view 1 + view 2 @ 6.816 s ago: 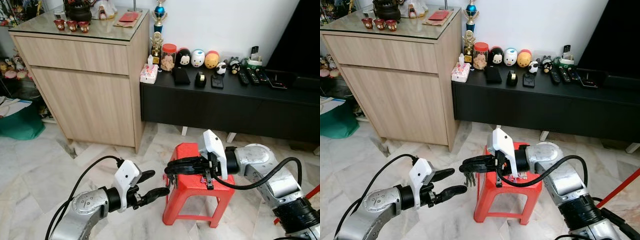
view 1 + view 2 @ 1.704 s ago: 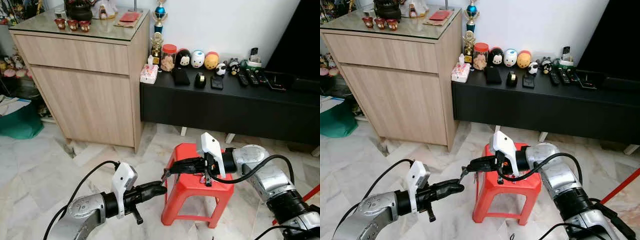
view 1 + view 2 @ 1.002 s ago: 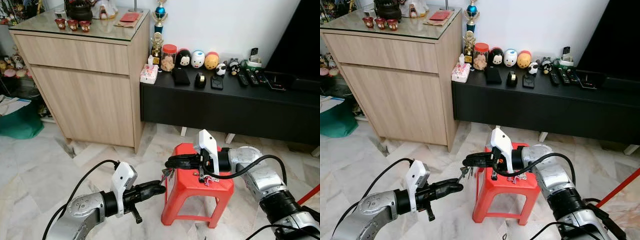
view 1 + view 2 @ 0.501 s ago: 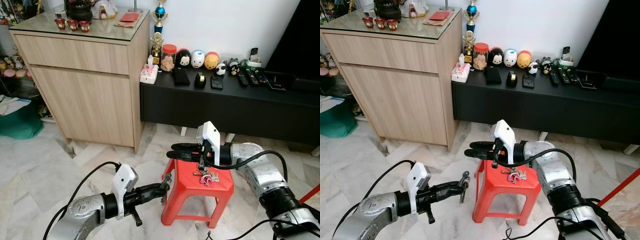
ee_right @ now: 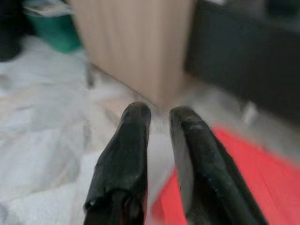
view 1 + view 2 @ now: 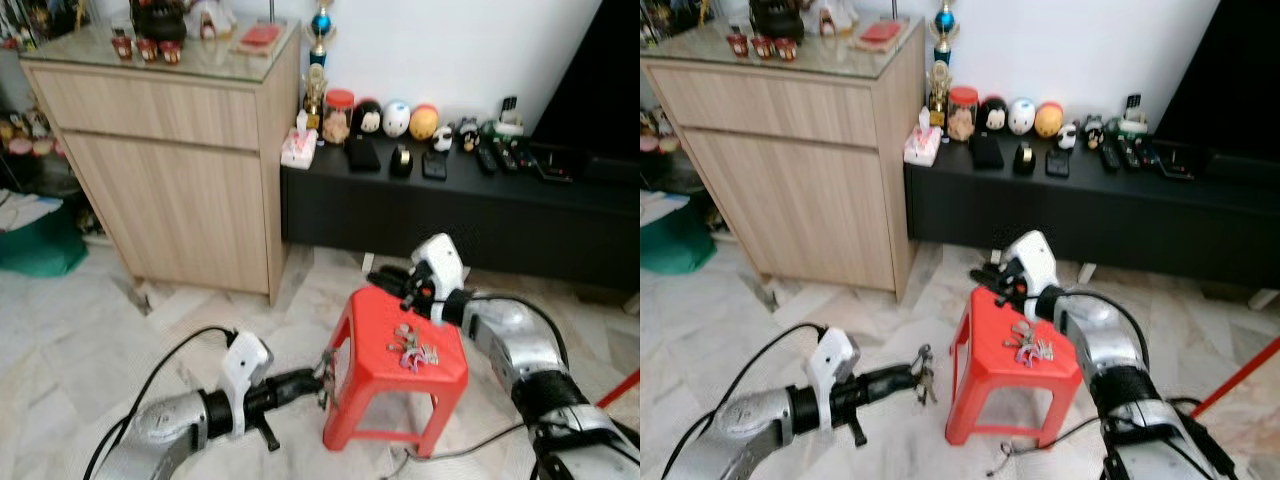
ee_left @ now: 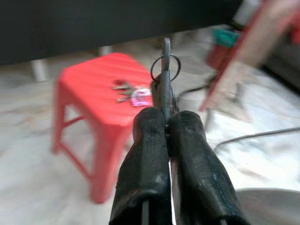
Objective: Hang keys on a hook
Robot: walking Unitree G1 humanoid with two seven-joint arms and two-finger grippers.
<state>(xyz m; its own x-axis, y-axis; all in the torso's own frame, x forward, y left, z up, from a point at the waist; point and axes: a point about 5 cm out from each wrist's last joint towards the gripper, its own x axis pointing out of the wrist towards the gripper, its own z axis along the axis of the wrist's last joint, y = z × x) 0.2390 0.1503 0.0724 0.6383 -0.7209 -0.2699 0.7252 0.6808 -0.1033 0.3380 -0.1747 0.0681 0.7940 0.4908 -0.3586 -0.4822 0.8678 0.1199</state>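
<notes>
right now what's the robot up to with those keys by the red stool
The left gripper is shut on a bunch of keys, held out low beside the red stool. A second bunch of keys lies on the stool's seat. The right gripper, fingers slightly apart and holding nothing, hovers over the stool's far edge. No hook can be made out.

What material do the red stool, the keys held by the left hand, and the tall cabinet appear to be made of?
Red stool: probably moulded plastic, one even red with a slight sheen and rounded edges.
Keys in the left hand: metal by the look, grey and thin on a wire ring.
Tall cabinet: light wood or wood-look laminate, pale grain lines; its top reflects like glass.
</notes>
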